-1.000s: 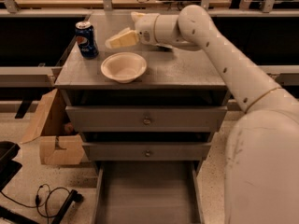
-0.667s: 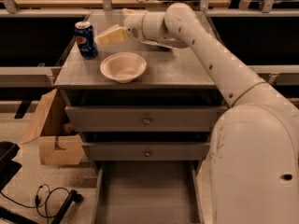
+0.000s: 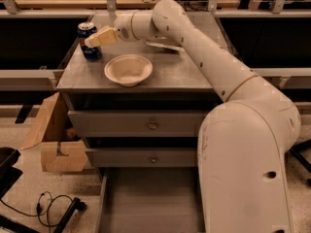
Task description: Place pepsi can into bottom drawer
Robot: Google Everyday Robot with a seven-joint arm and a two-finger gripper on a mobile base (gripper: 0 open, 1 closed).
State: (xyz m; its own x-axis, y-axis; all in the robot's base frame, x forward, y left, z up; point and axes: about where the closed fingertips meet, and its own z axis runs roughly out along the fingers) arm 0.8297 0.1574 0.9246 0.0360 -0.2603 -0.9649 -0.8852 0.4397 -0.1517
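Observation:
The pepsi can (image 3: 89,41) stands upright at the left edge of the grey cabinet top (image 3: 170,74), dark blue with a silver top. My gripper (image 3: 95,38) reaches in from the right and its cream fingertips are at the can's right side, overlapping it. The bottom drawer (image 3: 146,198) is pulled open below the two knobbed drawers, its flat grey floor bare.
A cream bowl (image 3: 128,69) sits on the cabinet top just right of the can and below my gripper. An open cardboard box (image 3: 53,140) stands on the floor left of the cabinet. A black cable (image 3: 53,205) lies on the floor at lower left. My arm's big base (image 3: 248,164) fills the right.
My gripper has moved left across the cabinet top, from above the bowl to the pepsi can's side. The can and bowl have not moved.

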